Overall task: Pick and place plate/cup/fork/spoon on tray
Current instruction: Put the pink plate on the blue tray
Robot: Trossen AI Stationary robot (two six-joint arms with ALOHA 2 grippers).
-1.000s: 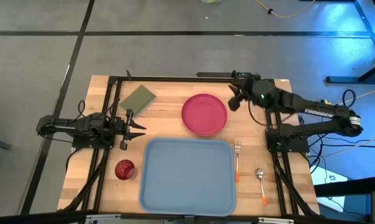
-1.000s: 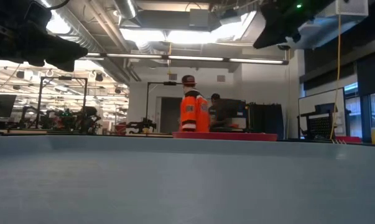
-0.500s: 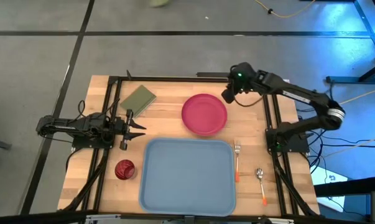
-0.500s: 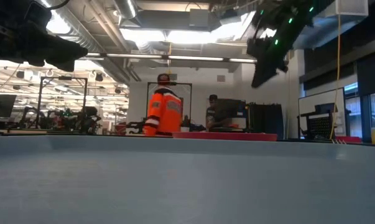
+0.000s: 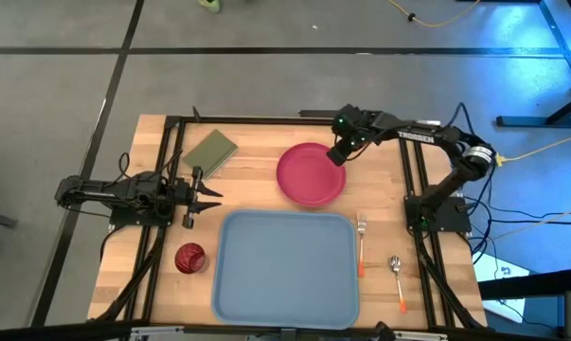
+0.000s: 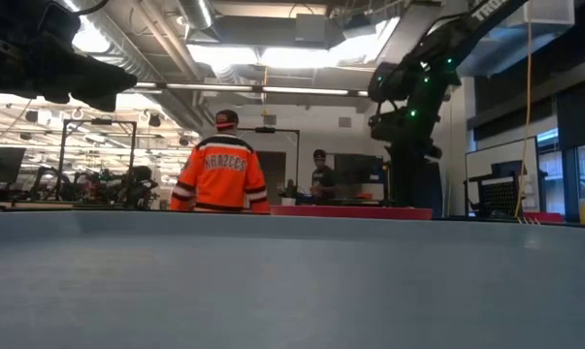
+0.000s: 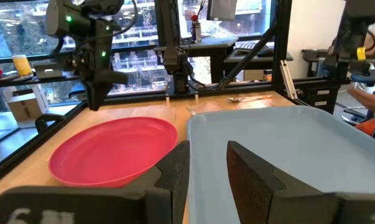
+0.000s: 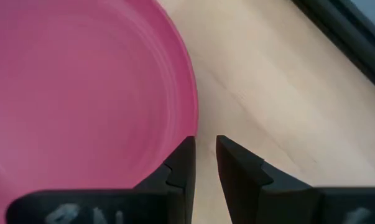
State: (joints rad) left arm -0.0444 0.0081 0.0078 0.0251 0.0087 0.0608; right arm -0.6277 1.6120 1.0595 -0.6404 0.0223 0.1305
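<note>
Hovering over plate (image 5: 311,175) rim, right end effector (image 5: 335,156) narrowly open; "TROSSEN" legible on right arm

Robotics lab, arm rigs (image 6: 108,184), workbenches (image 7: 44,78)

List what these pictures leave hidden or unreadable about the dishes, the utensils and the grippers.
- Low view: the tray wall fills the foreground, hiding the cup, fork and spoon; only the plate's rim edge shows.
- Right wrist view: the right gripper hovers by the plate rim; contact can't be told.
- Left wrist view: the left gripper blocks the tray's near edge; the cup lies outside the frame.
</note>
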